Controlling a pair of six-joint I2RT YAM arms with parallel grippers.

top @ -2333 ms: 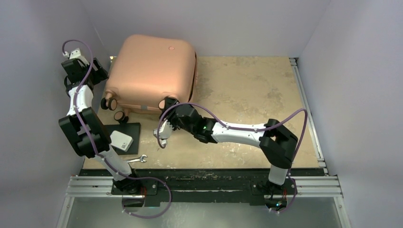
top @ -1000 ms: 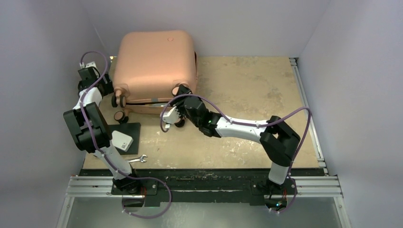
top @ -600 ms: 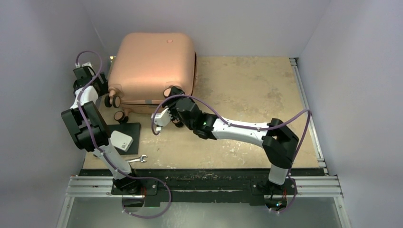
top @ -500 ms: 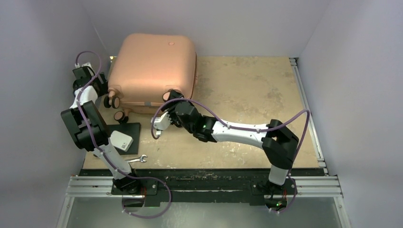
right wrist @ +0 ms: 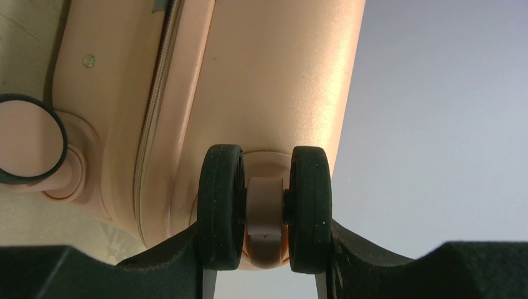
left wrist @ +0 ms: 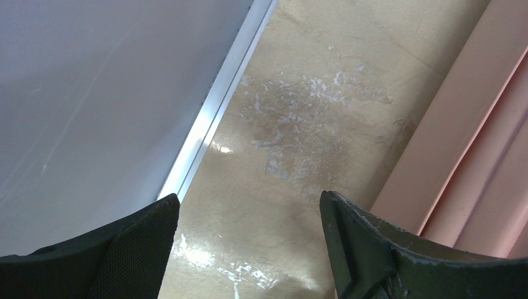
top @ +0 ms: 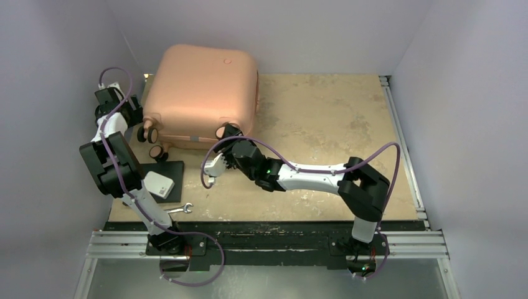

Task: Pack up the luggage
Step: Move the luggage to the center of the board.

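The salmon-pink luggage (top: pixel 199 90) lies flat at the back left of the table, its wheel end toward me. My right gripper (top: pixel 228 134) is at its near right corner, shut on a twin black wheel (right wrist: pixel 264 205) that sits squeezed between both jaws (right wrist: pixel 264 252). A second wheel (right wrist: pixel 28 138) shows at the left of the right wrist view. My left gripper (top: pixel 132 113) hangs open beside the luggage's left edge (left wrist: pixel 479 131), nothing between its fingers (left wrist: pixel 249 240), only bare tabletop.
A flat black pad (top: pixel 171 169) with a white box (top: pixel 159 184) lies near the left front, and a small wrench (top: pixel 181 208) beside it. An aluminium rail (left wrist: pixel 215 103) and the grey wall run close by the left gripper. The right side of the tabletop (top: pixel 336 118) is bare.
The right gripper, still shut on the wheel, has barely moved overall, and the luggage sits much as before. The left gripper has come down and slightly toward me.
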